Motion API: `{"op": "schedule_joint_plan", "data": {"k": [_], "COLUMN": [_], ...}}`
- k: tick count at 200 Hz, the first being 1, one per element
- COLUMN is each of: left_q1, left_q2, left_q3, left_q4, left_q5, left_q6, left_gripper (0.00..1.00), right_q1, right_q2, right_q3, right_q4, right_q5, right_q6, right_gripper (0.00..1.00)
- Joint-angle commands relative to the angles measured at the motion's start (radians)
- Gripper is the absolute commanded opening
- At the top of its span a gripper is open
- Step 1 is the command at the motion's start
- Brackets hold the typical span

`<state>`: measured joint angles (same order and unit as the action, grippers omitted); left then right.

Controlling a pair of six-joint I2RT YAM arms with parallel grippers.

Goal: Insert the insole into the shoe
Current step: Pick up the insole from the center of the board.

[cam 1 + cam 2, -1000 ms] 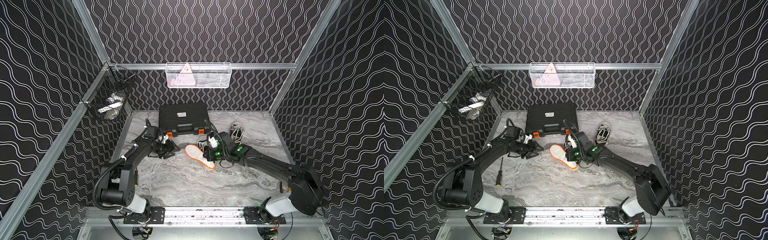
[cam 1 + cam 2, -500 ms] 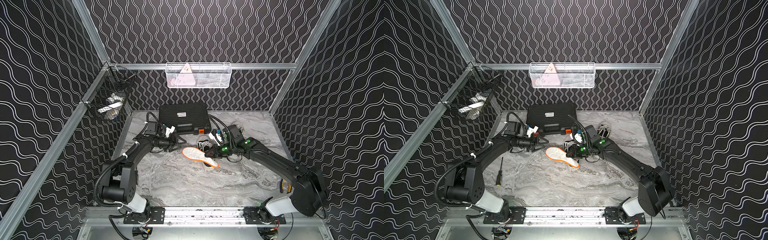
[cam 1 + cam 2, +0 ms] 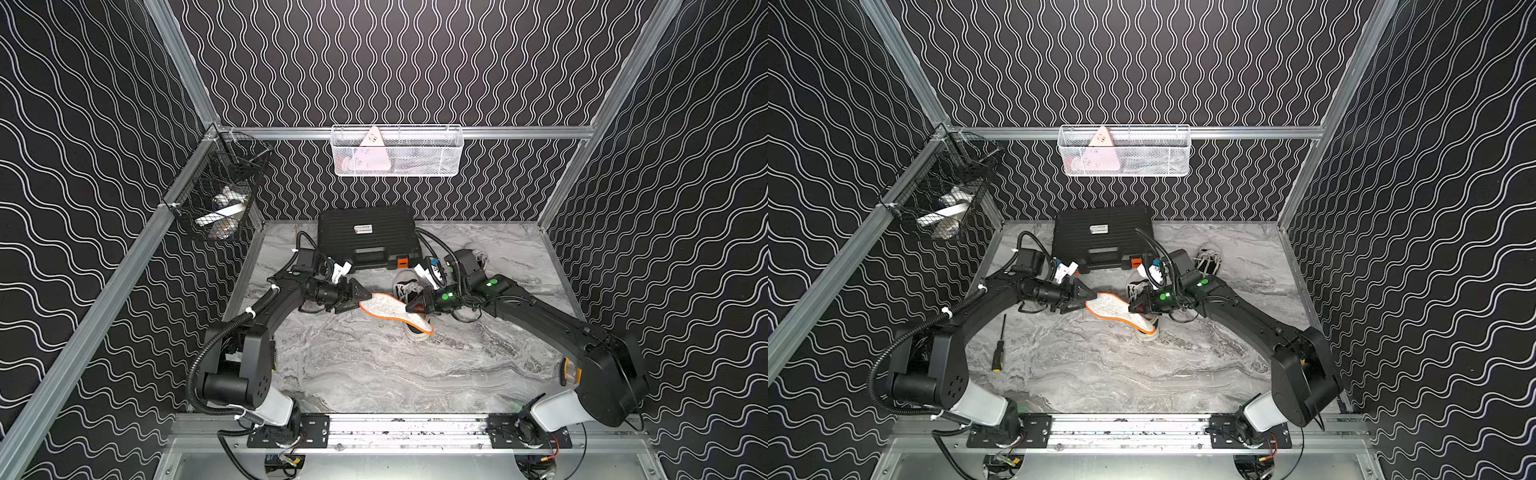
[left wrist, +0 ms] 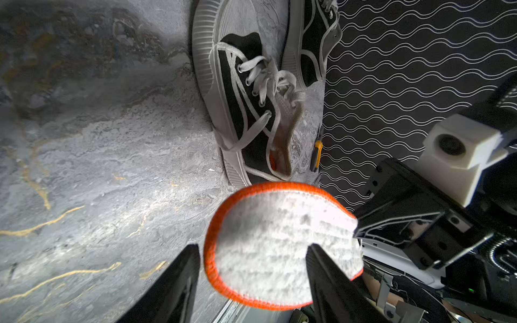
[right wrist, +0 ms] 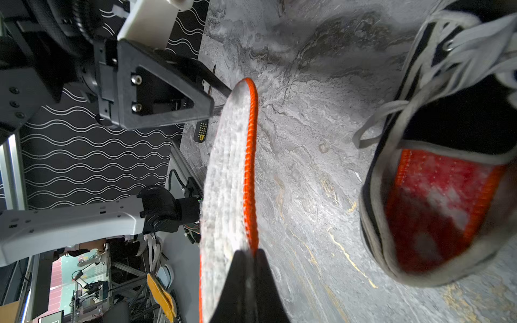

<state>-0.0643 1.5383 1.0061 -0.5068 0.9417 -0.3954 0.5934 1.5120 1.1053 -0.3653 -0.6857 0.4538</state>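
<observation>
**Top views.** A flat, foot-shaped insole (image 3: 395, 309), with a white fleecy face bound by an orange stitched edge, was held off the grey marbled table (image 3: 374, 374). It slanted across a black canvas shoe (image 3: 409, 289) with white laces and a ribbed rubber toe. The right gripper (image 3: 412, 307) was clamped on the insole's long edge near mid-length. The left gripper (image 3: 360, 300) stood with jaws parted about the insole's rounded end. A ribbed black plastic case (image 3: 368, 237) lay behind them, and in a top view a slim screwdriver (image 3: 998, 345) lay by the left arm.

**Left wrist view.** The insole's pile face (image 4: 279, 246) filled the foreground between two black fingers (image 4: 173, 285). One finger sat just beside the orange binding and the other crossed the white face, with no squeeze visible. The shoe (image 4: 246, 112) rested on its sole on the table beyond, beside a second shoe (image 4: 310, 42).

**Right wrist view.** The insole (image 5: 226, 181) appeared nearly edge-on, a thin slab. The right gripper's (image 5: 246, 254) wedge-shaped tips were closed together on its orange edge. The shoe (image 5: 419, 117) lay apart from the insole, and its opening showed an orange-red footbed (image 5: 436, 201).
</observation>
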Motion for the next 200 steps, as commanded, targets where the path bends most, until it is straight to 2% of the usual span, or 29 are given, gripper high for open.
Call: {"op": "schedule_joint_plan", "data": {"k": [1, 24, 54, 83, 93, 103, 110, 123, 132, 149, 165, 200], "left_q1": [-0.001, -0.003, -0.002, -0.002, -0.002, -0.002, -0.002, -0.002, -0.002, -0.006, -0.008, -0.011], "left_q2": [-0.013, -0.025, -0.033, -0.032, -0.041, -0.053, -0.059, -0.063, -0.063, -0.069, -0.081, -0.093], "left_q3": [-0.009, -0.007, 0.007, 0.039, 0.042, 0.035, 0.027, 0.021, 0.015, 0.019, 0.027, 0.072], "left_q4": [0.063, 0.077, 0.064, 0.003, 0.002, 0.022, 0.038, 0.046, 0.052, 0.035, -0.003, -0.144], "left_q5": [0.059, 0.066, 0.006, -0.076, -0.094, -0.096, -0.102, -0.143, -0.160, -0.204, -0.246, -0.345], "left_q6": [-0.041, -0.063, -0.090, -0.065, -0.069, -0.092, -0.115, -0.164, -0.210, -0.283, -0.335, -0.364], "left_gripper": [0.62, 0.49, 0.25, 0.00, 0.00, 0.00, 0.00, 0.00, 0.00, 0.00, 0.00, 0.00], "right_q1": [-0.001, -0.001, -0.002, -0.002, -0.001, -0.001, -0.001, 0.002, 0.006, 0.034, 0.108, 0.275], "right_q2": [0.015, 0.034, 0.055, 0.070, 0.071, 0.073, 0.075, 0.072, 0.057, 0.010, -0.013, 0.011], "right_q3": [0.000, -0.001, 0.001, 0.001, -0.002, -0.004, 0.000, 0.020, 0.021, 0.058, 0.069, 0.039], "right_q4": [0.063, 0.076, 0.047, 0.023, 0.024, 0.032, 0.040, 0.023, 0.020, 0.028, 0.054, 0.194], "right_q5": [-0.022, -0.022, -0.010, -0.007, -0.002, 0.002, 0.002, 0.036, 0.065, 0.221, 0.395, 0.629], "right_q6": [0.004, -0.002, -0.041, -0.071, -0.075, -0.073, -0.070, -0.078, -0.091, -0.136, -0.223, -0.374], "right_gripper": [0.00, 0.00, 0.00, 0.00, 0.00, 0.06, 0.13, 0.34, 0.40, 0.50, 0.57, 0.62]}}
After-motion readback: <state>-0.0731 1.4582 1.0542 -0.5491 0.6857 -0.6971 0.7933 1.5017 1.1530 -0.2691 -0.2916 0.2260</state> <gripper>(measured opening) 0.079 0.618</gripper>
